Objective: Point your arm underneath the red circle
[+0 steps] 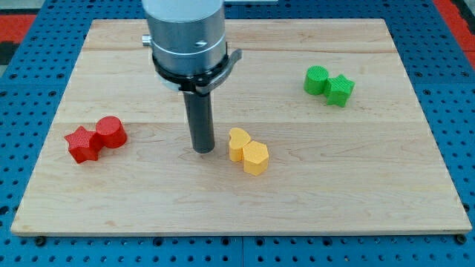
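Observation:
The red circle (110, 131) lies on the wooden board (148, 200) at the view's left, touching a red star (82, 144) on its left. My tip (203, 150) rests on the board near the middle. It is well to the right of the red circle and slightly lower in the view. It stands just left of a yellow heart-shaped block (237, 142).
A yellow hexagon (256, 158) touches the yellow heart on its lower right. A green circle (316, 79) and a green star (341, 90) sit together at the view's upper right. Blue pegboard surrounds the board.

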